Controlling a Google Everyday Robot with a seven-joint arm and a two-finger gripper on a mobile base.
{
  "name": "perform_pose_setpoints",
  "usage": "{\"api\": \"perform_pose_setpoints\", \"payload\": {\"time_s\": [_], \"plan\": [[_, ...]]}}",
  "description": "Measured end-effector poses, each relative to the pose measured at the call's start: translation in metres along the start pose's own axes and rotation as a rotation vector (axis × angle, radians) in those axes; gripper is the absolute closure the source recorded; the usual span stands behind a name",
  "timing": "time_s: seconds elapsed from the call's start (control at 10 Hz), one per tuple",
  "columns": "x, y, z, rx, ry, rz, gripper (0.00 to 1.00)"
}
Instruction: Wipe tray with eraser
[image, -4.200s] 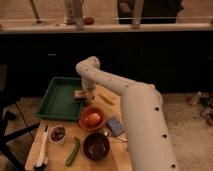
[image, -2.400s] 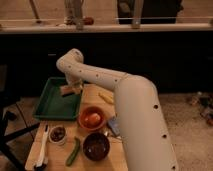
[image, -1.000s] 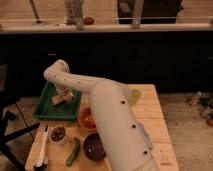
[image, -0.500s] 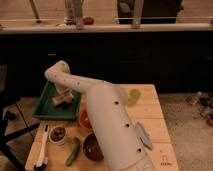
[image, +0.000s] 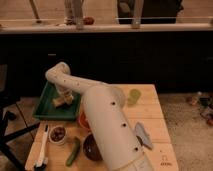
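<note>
At the table's 8 o'clock corner lies a white-handled brush (image: 42, 149), and just at its 2 o'clock stands a small pale bowl (image: 58, 134) with something dark in it. Neither belongs to this job.

The tray (image: 45, 108) fills the table's 10 o'clock corner. The gripper (image: 62, 98) is down inside it, a little past the middle of the tray floor toward 3 o'clock. Its fingers appear closed around the eraser (image: 60, 102), the tan block showing right under them and seeming to rest on the green floor. The white arm (image: 102, 117) sweeps in from 5 o'clock and hides the tray's far right corner.

The step in hand looks like the wiping stroke itself: picking up is done and the block is on the surface. The floor toward 9 o'clock is open, so the next move likely calls for sliding the block that way with steady downward pressure, kept flat, and stopping short of the sloping rim so it neither rides up nor pushes the tray.

Further right, a green vegetable (image: 73, 151) lies at the table's 6 o'clock edge, an orange bowl (image: 82, 121) peeks from behind the arm, and a yellow-green cup (image: 133, 96) stands at 2 o'clock.
</note>
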Motion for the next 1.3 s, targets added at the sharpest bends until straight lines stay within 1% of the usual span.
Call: {"api": "perform_pose_setpoints", "payload": {"time_s": [0.5,1.0,1.3], "plan": [[0.011,0.0,0.011,-0.026,-0.022,0.035,0.98],[0.026,-0.009,0.023,-0.059,-0.021,0.07,0.98],[0.027,-0.014,0.024,-0.056,-0.022,0.069,0.98]]}}
